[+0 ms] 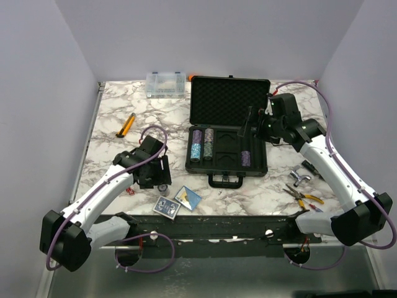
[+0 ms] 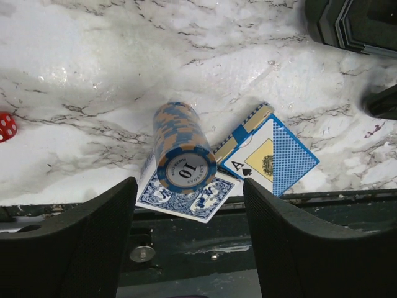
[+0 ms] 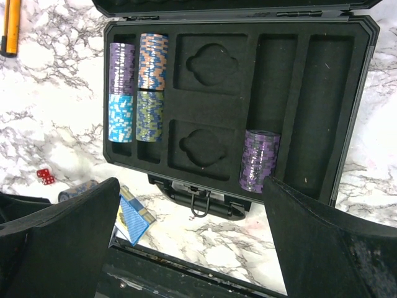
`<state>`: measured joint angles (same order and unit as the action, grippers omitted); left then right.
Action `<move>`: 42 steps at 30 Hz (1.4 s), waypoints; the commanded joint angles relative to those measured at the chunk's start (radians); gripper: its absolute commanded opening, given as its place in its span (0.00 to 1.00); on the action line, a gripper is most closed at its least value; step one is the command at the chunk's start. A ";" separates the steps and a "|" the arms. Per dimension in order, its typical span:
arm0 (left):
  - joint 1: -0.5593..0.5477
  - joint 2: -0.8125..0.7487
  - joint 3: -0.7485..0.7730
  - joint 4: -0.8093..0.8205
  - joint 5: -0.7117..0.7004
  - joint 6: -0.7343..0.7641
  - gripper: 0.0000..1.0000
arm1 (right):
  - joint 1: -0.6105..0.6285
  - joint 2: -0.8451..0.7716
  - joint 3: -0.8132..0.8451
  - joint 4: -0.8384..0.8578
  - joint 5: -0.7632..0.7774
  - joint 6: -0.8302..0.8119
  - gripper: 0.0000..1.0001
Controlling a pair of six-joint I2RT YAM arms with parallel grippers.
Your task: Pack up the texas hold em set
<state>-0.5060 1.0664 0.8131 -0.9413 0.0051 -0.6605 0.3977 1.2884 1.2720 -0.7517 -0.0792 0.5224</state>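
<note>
In the left wrist view the orange-and-blue chip roll (image 2: 183, 152) stands upright on the bench (image 2: 93, 74). Its "10" face is up, overlapping a blue card deck (image 2: 208, 200). The left pincer (image 2: 189, 184) straddles it, released, with gaps on both sides. A second deck (image 2: 282, 158) lies at 3 o'clock and a red die (image 2: 6, 126) at 9. From above, the open case (image 1: 227, 169) lies crosswise, its handle (image 1: 226, 180) at 6. The right pincer (image 3: 191, 184) gapes above it, grasping nothing.

Tan-blue striped chip stack (image 2: 180, 139); blue-white patterned deck (image 2: 201, 200); red die (image 2: 6, 126), white pips; grey-veined white marble table (image 2: 93, 68).
</note>
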 commanded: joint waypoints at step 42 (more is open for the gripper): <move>-0.005 -0.005 -0.015 0.071 0.072 -0.039 0.00 | 0.001 -0.072 -0.079 0.004 -0.034 -0.021 1.00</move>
<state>-0.5060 1.1297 0.7490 -0.8555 0.0448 -0.6952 0.3977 1.2419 1.1824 -0.7422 -0.1165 0.4969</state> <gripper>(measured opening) 0.417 0.998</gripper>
